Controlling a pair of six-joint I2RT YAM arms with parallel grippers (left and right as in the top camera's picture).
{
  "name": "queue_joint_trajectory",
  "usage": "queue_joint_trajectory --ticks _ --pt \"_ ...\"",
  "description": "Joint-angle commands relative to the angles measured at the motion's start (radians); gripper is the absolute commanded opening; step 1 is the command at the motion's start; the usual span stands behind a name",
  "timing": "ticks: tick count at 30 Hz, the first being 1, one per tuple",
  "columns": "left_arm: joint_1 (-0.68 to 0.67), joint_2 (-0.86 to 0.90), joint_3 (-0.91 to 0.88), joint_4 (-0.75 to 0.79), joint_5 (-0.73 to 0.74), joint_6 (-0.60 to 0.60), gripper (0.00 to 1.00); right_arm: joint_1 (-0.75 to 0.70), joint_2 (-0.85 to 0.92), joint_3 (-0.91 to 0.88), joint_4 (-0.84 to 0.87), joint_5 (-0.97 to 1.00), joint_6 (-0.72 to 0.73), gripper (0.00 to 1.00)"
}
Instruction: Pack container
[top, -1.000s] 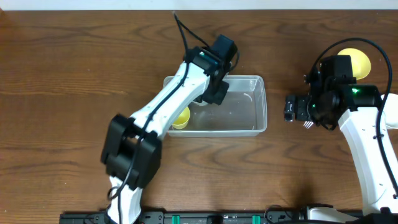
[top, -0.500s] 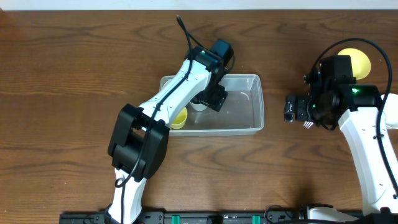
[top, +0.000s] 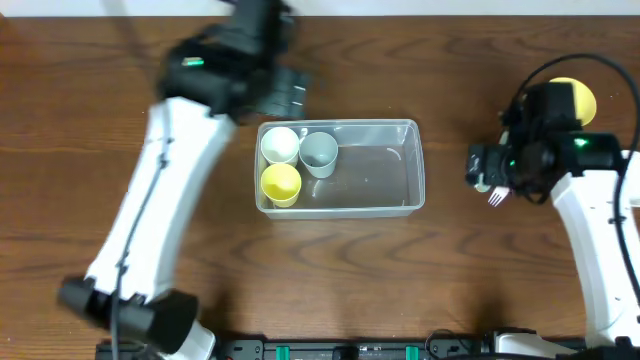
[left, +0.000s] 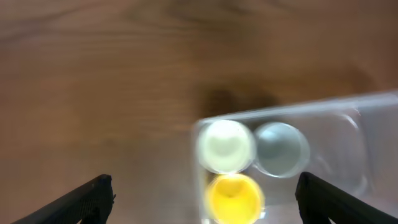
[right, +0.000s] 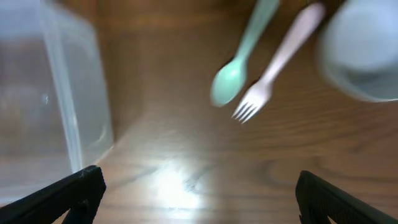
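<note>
While the left hand (left: 206, 198) and right hand (right: 202, 196) stand released and empty, the container (top: 382, 176) rests on the counter (top: 470, 265) between them, holding a white cup (top: 280, 145), grey cup (top: 319, 151) and yellow cup (top: 281, 183).

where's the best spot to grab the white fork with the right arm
Probably mid-handle of the fork, coming straight down with jaws across its narrow width: it lies flat on the table, and the green spoon crowds its tines.

container (right: 57, 93) blurred, edge-cropped, spoon (right: 230, 79) handle cropped
</note>
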Motion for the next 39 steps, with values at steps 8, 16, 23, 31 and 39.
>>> queue_joint_trajectory --ticks 8,16,23,31,39 --pt "0.301 -0.129 -0.064 -0.077 0.168 -0.076 0.94 -0.318 0.173 0.161 0.028 0.030 -0.111 0.93" --pt "0.318 -0.129 -0.278 -0.016 0.193 -0.078 0.94 -0.341 0.428 0.161 0.125 0.037 -0.140 0.95" --pt "0.318 -0.129 -0.464 0.034 0.196 -0.077 0.94 -0.340 0.591 0.161 0.143 0.037 -0.140 0.84" --pt "0.318 -0.129 -0.500 0.045 0.196 -0.077 0.94 -0.340 0.618 0.161 0.151 0.037 -0.139 0.33" --pt "0.318 -0.129 -0.500 0.044 0.196 -0.077 0.94 -0.340 0.615 0.161 0.144 0.033 -0.114 0.01"
